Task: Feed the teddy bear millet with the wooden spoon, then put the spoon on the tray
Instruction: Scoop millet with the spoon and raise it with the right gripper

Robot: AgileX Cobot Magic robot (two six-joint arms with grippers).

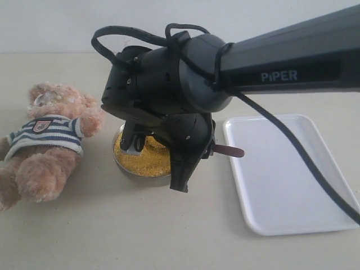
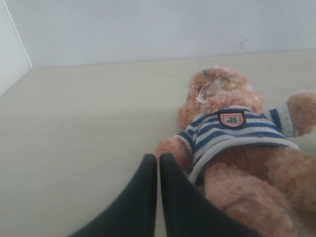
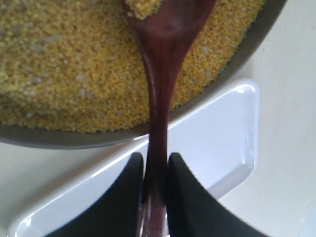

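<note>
Looking from outside: places the teddy bear (image 1: 48,143) left of the millet (image 1: 143,161) and the tray (image 1: 292,180) right of it, with the wooden spoon (image 1: 228,151) lying handle trayward, bowl end bearward.

Left wrist: shows the left gripper (image 2: 158,165) pinched together, empty, held up in the air, facing the bear.

Right wrist: shows the right gripper (image 3: 155,173) clamped on the spoon handle, a few grains aboard, over the millet.
</note>
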